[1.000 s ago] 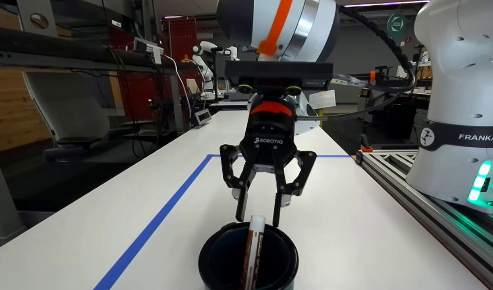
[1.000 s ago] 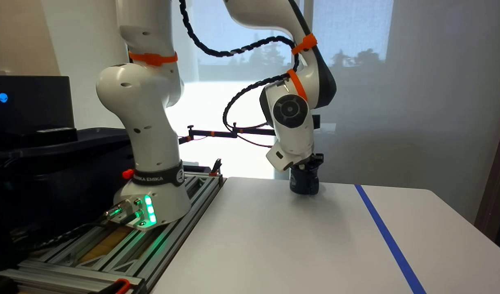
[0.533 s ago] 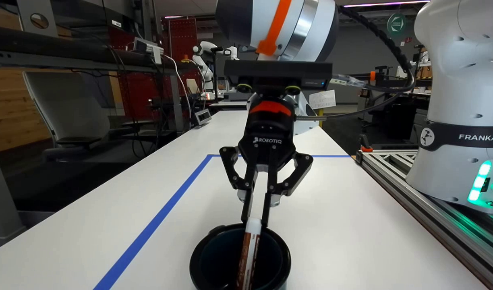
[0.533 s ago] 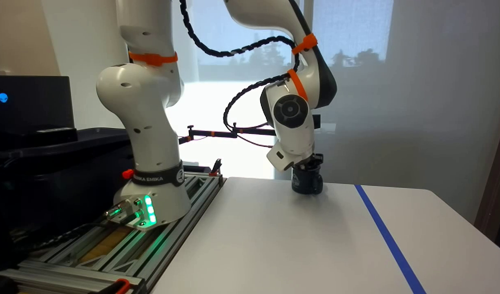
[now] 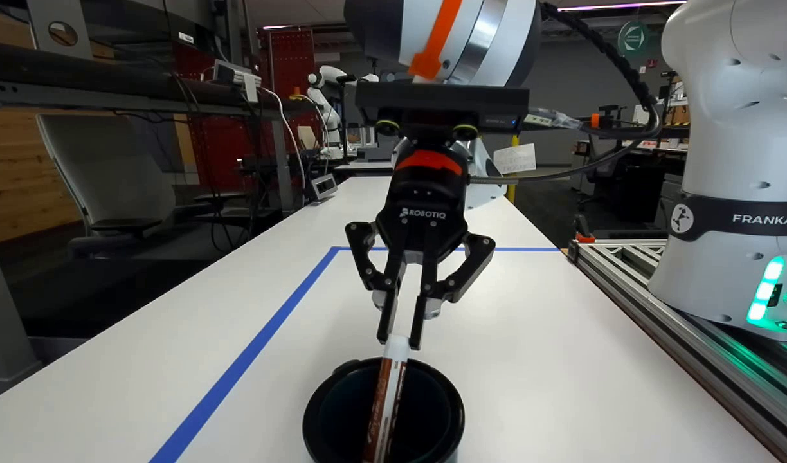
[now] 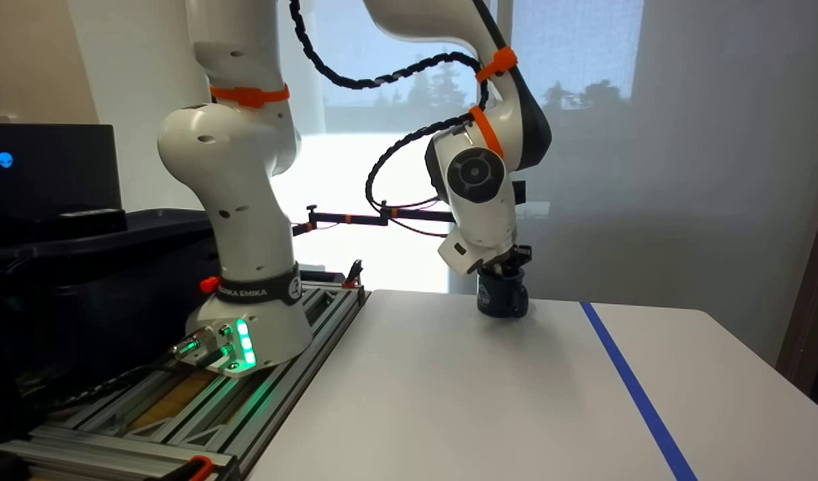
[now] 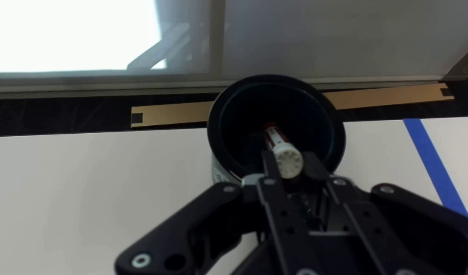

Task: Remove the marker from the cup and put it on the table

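Marker [image 5: 386, 402] in the cup [image 6: 500, 297], slanting, white end up at the mouth. Gripper [image 5: 398, 341] clamped on that white end, fingertips [image 5: 417, 334] touching it from both sides. Cup upright on the table [image 6: 449, 401], near the far edge in an exterior view, between the corner by the grey rail [image 6: 275, 407] and the blue tape [image 6: 638, 394]. Arm [image 6: 235, 167] standing on the rail, its top out of frame; forearm [image 6: 442, 20] slanted down toward the cup, wrist [image 6: 481, 220] bent, gripper pointing down over the mouth with a steep tilt. Barrel [image 5: 382, 421] best seen in an exterior view: white with brownish-red bands and print, its lower end cut off by the frame. Wrist view looks down instead on the marker's round, ridged white end between the fingertips, with red showing further down in the cup. It also gives a tan strip [image 7: 387, 98] beyond the table's edge, behind the cup, out of sight in both exterior views. Handle [image 6: 520, 304] of the cup clear in an exterior view, on the side toward the tape; from that angle marker hard to make out behind gripper and cup wall.
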Robot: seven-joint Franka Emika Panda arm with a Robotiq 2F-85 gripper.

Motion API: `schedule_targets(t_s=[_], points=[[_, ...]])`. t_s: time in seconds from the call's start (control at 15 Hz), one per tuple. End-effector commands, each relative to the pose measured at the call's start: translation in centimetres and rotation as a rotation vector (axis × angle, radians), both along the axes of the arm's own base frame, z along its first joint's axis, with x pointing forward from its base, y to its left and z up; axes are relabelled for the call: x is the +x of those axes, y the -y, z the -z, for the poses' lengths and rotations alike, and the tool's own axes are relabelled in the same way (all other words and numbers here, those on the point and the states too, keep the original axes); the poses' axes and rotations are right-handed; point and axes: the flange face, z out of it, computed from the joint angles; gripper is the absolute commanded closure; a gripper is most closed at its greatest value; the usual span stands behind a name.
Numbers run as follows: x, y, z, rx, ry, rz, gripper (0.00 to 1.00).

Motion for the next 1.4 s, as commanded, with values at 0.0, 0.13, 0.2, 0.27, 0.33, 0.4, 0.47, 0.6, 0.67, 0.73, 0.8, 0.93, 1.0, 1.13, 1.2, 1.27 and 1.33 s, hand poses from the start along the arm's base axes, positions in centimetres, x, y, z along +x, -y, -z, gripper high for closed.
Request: schedule_targets(t_s=[0.0, 0.13, 0.2, 0.27, 0.33, 0.4, 0.47, 0.6, 0.67, 0.73, 0.8, 0.93, 1.0, 1.13, 1.2, 1.27, 1.33], points=[[-1.4, -0.1, -2.8, 0.032, 0.036, 0.006, 0.95], [-1.8, 0.4, -4.0, 0.034, 0.057, 0.011, 0.95], [-2.0, 0.9, -4.9, 0.032, 0.071, 0.020, 0.95], [-2.3, 1.5, -5.7, 0.031, 0.088, 0.032, 0.95], [0.2, 1.6, -6.3, 0.028, 0.106, 0.045, 0.95], [0.4, 2.3, -7.3, 0.026, 0.129, 0.058, 0.95], [0.8, 3.3, -8.4, 0.022, 0.157, 0.077, 0.95], [-1.5, 5.5, -9.8, 0.017, 0.201, 0.123, 0.95], [-0.5, 6.5, -10.0, 0.016, 0.212, 0.144, 0.95], [1.4, 7.6, -10.3, 0.011, 0.219, 0.163, 0.95], [1.2, 8.7, -10.5, 0.011, 0.230, 0.182, 0.95], [1.4, 10.7, -10.2, 0.006, 0.235, 0.214, 0.95], [1.3, 11.7, -9.6, -0.001, 0.235, 0.228, 0.95], [0.9, 13.2, -8.2, -0.010, 0.227, 0.253, 0.95], [0.6, 13.7, -7.2, -0.012, 0.216, 0.259, 0.95], [0.3, 14.1, -6.1, -0.021, 0.202, 0.257, 0.95], [0.0, 14.3, -5.1, -0.018, 0.185, 0.256, 0.95]])
